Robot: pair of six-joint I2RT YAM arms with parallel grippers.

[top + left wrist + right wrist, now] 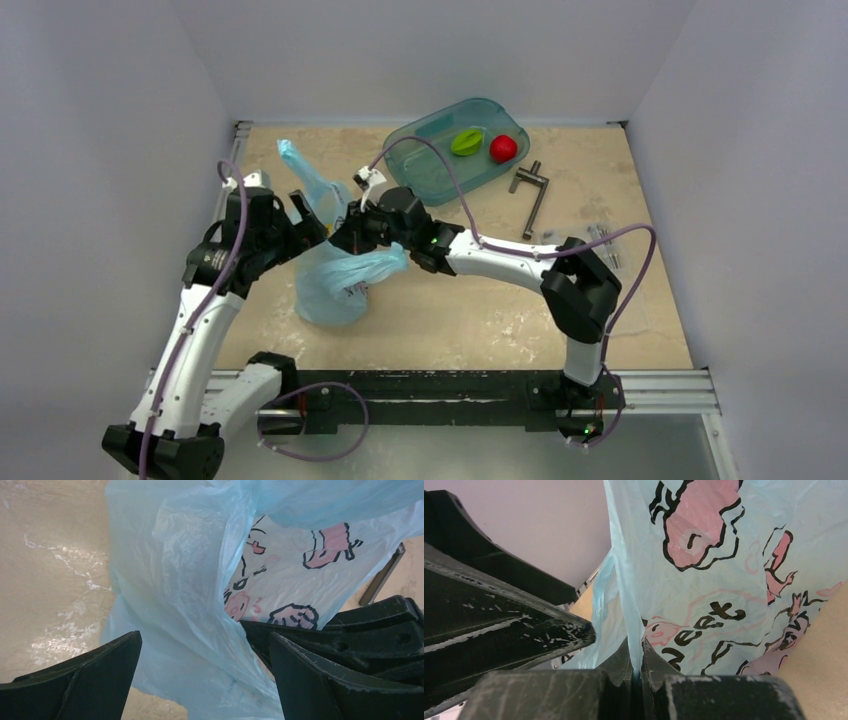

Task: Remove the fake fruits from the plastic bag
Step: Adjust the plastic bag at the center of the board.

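The light-blue plastic bag (335, 285) hangs lifted over the left-middle of the table, its handle tail (300, 165) sticking up toward the back. My right gripper (348, 233) is shut on a fold of the bag's rim (636, 630), and the pink print and lettering show beside it. My left gripper (308, 215) is open right next to it, with a sheet of the bag's film (190, 580) between its fingers (100, 675); the jaws stand wide apart. The right gripper's black fingers (350, 630) show close on the right of the left wrist view. The fake fruits are in the tray.
A teal tray (430, 170) at the back holds a green ridged fruit (466, 142) and a bright red round fruit (503, 148). A dark metal T-shaped tool (533, 195) lies right of it, and a clear packet (600, 240) lies near the right arm's elbow.
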